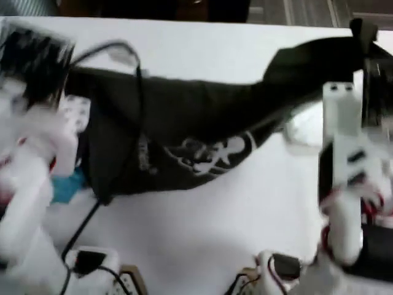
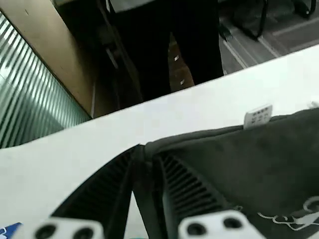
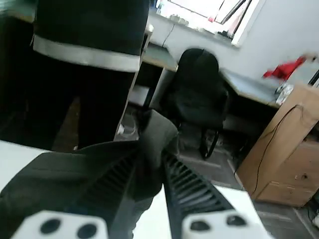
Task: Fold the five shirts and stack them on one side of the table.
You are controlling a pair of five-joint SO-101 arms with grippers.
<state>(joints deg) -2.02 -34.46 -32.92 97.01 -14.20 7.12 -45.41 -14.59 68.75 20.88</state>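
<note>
A black shirt (image 1: 184, 123) with a white print is stretched across the white table (image 1: 215, 233), lifted at both ends. In the left wrist view my left gripper (image 2: 143, 155) is shut on the shirt's (image 2: 259, 164) edge, near its white label (image 2: 258, 116). In the right wrist view my right gripper (image 3: 152, 149) is shut on a bunched corner of the black cloth (image 3: 60, 179), raised above the table's far edge. From above, the right arm (image 1: 344, 160) holds the shirt's far right end high, and the left arm (image 1: 31, 153) stands at the shirt's left end.
A black cable (image 1: 138, 98) runs over the shirt down to the arm bases at the table's front edge. Something blue (image 1: 64, 187) lies beside the left arm. An office chair (image 3: 199, 94) and desks stand beyond the table.
</note>
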